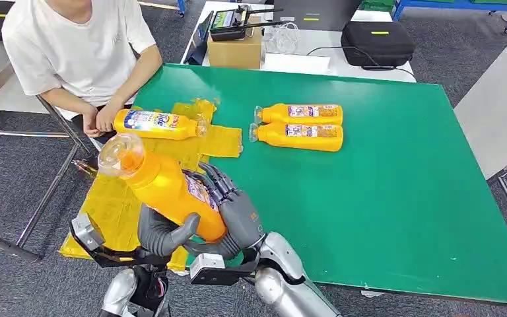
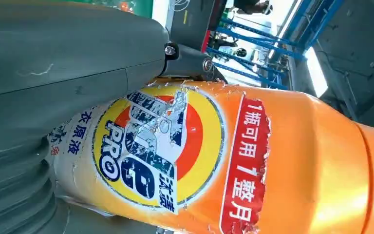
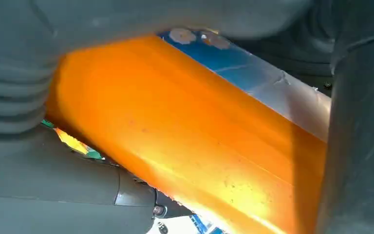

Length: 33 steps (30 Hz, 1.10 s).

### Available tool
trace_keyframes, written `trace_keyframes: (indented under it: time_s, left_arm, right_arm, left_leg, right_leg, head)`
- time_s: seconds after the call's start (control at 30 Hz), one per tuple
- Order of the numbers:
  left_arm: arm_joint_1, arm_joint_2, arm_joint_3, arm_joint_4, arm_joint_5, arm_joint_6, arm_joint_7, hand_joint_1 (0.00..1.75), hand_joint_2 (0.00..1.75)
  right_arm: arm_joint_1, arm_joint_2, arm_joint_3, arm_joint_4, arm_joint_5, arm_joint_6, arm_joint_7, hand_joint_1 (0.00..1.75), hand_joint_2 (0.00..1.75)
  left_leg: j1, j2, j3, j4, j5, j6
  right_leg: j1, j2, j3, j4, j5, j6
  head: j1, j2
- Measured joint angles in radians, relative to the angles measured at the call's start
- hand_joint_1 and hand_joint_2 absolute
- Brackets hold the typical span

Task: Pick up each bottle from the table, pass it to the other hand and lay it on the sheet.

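head view: both hands met low at the near edge of the green table [image 1: 396, 198], around one orange bottle [image 1: 165, 188] that tilted with its clear cap up and away from the robot. the left hand [image 1: 165, 234] curled under the bottle's middle and the right hand [image 1: 234, 208] had its base in the palm, so each was clamped on it; this looked like the middle of the pass, and which hand was giving i could not tell. one bottle on the sheet [image 1: 162, 124] already lay on the yellow sheet [image 1: 115, 205], just beside the resting hands of a seated person [image 1: 79, 53]. two more bottles on the table [image 1: 300, 127] lay side by side, touching, on the bare green, not yet picked up. so roughly one was done, one in hand, two left.

left wrist view: the bottle's torn label [image 2: 156, 146] sat against the grey hand.

right wrist view: the orange body [image 3: 185, 141] ran between grey fingers [image 3: 360, 146].
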Motion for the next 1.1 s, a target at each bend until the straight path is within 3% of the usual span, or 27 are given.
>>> trace_keyframes:
  time_s: [0.1,0.2,0.37,0.53,0.83,1.1]
  left_arm:
    - [-0.001,0.000,0.000,0.002,0.000,0.003,0.000,1.75,1.75]
    - [-0.002,0.000,0.000,0.002,-0.038,0.063,-0.014,1.75,1.75]
    - [-0.020,0.009,0.016,0.013,-0.376,0.381,-0.084,1.75,1.75]
    - [-0.052,0.067,0.077,0.087,-0.755,0.601,-0.041,1.75,1.75]
    - [-0.132,0.137,0.187,0.308,-0.884,0.589,0.015,1.75,1.75]
    - [-0.269,0.206,0.191,0.513,-1.122,0.619,0.155,1.75,1.75]
  right_arm:
    - [0.001,0.000,0.000,0.000,0.005,-0.021,-0.001,0.00,0.00]
    - [0.012,0.000,-0.001,-0.002,0.027,-0.115,-0.011,0.00,0.00]
    - [0.052,0.002,0.003,-0.063,0.039,-0.197,-0.015,0.00,0.00]
    - [0.077,0.000,0.008,-0.118,-0.022,-0.195,-0.038,0.00,0.00]
    - [0.118,0.002,0.005,-0.134,-0.151,-0.174,-0.106,0.00,0.00]
    - [0.133,0.003,0.003,-0.132,-0.185,-0.149,-0.129,0.00,0.00]
  left_leg:
    - [0.000,0.000,0.000,0.000,0.000,0.000]
    - [0.000,0.000,0.000,0.000,0.000,0.000]
    - [0.000,0.000,-0.001,0.000,0.000,0.000]
    - [0.001,0.000,-0.001,0.000,0.000,0.000]
    - [0.001,0.000,-0.001,0.000,0.000,0.000]
    - [0.001,0.001,0.002,0.000,0.000,0.000]
  right_leg:
    - [0.000,0.000,0.000,0.000,0.000,0.000]
    - [0.000,0.000,0.000,0.000,0.000,0.000]
    - [0.000,0.000,0.000,0.000,0.000,0.000]
    - [0.000,0.000,0.000,0.000,0.000,0.000]
    - [0.000,0.000,0.000,0.000,0.000,0.000]
    - [0.000,0.000,0.001,0.001,0.000,0.000]
  head:
    - [0.000,0.000]
    - [0.000,0.000]
    - [0.000,0.000]
    - [0.000,0.000]
    - [0.000,0.000]
    - [0.000,0.000]
